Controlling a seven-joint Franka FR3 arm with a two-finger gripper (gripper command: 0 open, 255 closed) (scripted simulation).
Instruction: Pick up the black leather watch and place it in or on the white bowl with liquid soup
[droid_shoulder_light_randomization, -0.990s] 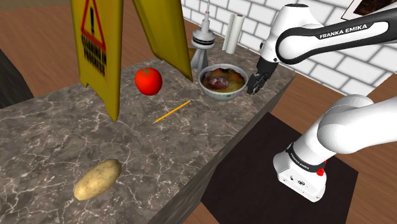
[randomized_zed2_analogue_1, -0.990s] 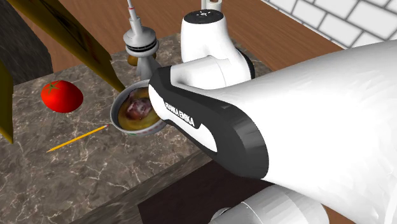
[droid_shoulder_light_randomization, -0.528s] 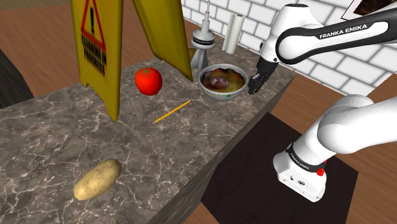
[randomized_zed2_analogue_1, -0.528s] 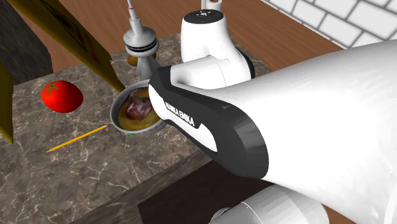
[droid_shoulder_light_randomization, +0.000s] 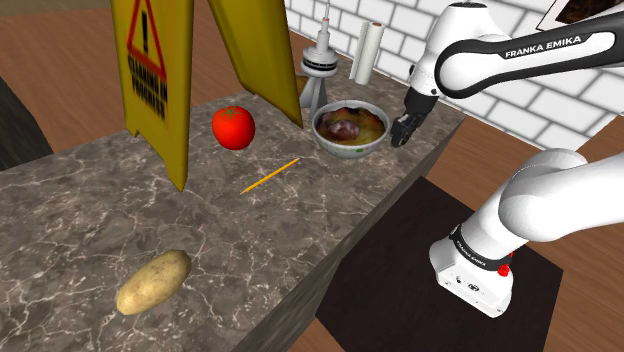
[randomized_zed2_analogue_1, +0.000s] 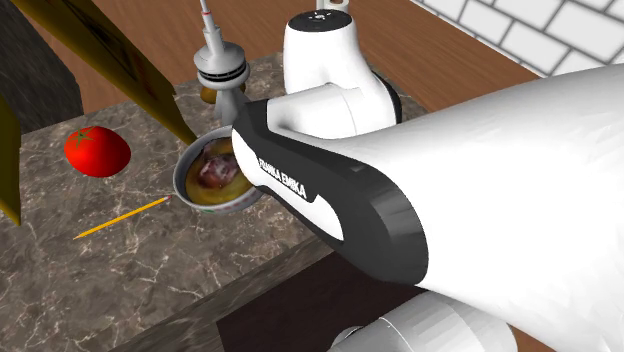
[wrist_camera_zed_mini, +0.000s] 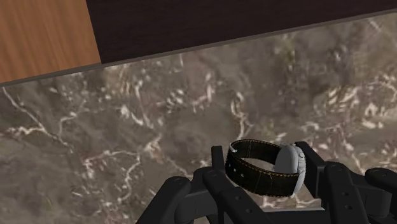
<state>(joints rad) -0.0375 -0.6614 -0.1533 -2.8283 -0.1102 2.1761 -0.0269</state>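
A black leather watch (wrist_camera_zed_mini: 262, 168) with a silver case stands on edge on the marble countertop (wrist_camera_zed_mini: 159, 127). My gripper (wrist_camera_zed_mini: 267, 164) is shut on it, one black finger at each side of the strap. In the shoulder view the gripper (droid_shoulder_light_randomization: 403, 130) hangs low over the counter's corner, just to the right of the bowl (droid_shoulder_light_randomization: 345, 149). The bowl is grey-white and holds yellowish soup with a dark lump in it. In the second exterior view the bowl (randomized_zed2_analogue_1: 188, 187) sits partly behind my arm.
A tomato (droid_shoulder_light_randomization: 233, 127), a yellow pencil (droid_shoulder_light_randomization: 269, 176) and a potato (droid_shoulder_light_randomization: 153, 281) lie on the counter. A yellow warning sign (droid_shoulder_light_randomization: 160, 70) straddles its back. A grey model tower and a white roll (droid_shoulder_light_randomization: 368, 52) stand behind the bowl. The counter edge runs close by the gripper.
The fingers have gone from open to shut around the watch. The arm has barely shifted, and nothing else on the counter moved.
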